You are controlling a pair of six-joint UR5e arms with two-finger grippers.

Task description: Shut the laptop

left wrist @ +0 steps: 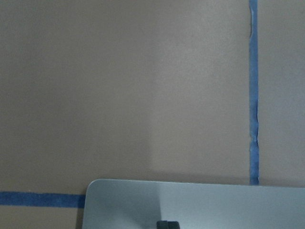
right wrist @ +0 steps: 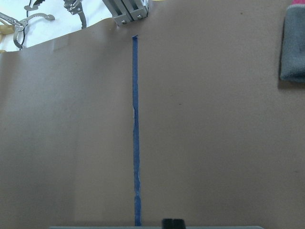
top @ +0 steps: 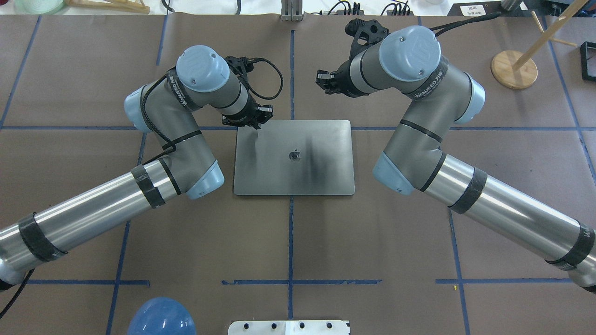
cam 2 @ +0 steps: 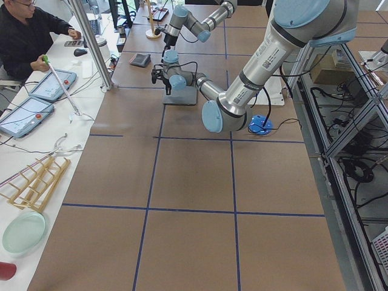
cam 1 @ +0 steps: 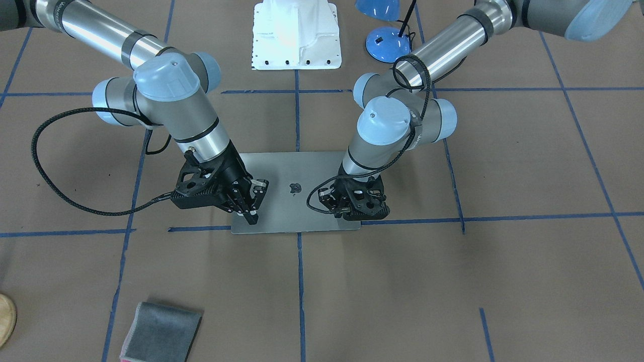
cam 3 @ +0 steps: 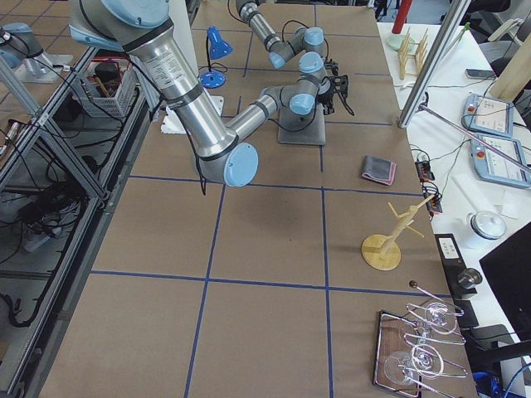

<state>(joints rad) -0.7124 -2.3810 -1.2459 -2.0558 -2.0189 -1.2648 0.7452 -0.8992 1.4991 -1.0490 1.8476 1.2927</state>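
The space-grey laptop (top: 293,172) lies closed and flat on the table, its lid up with the dark apple logo showing; it also shows in the front-facing view (cam 1: 297,211). My left gripper (top: 249,122) is at the lid's far left corner. In the left wrist view its shut fingertips (left wrist: 167,224) show as one dark tip on the lid (left wrist: 214,205). My right gripper (cam 1: 250,217) is shut and empty, pointing down over the lid's far edge. In the overhead view the right gripper (top: 326,81) appears beyond the laptop.
A grey folded cloth (cam 1: 161,332) lies on the operators' side, to my right. A blue desk lamp (cam 1: 387,42) and the white robot base (cam 1: 297,35) stand near me. A wooden stand (top: 514,70) is at the far right. Blue tape lines cross the brown table.
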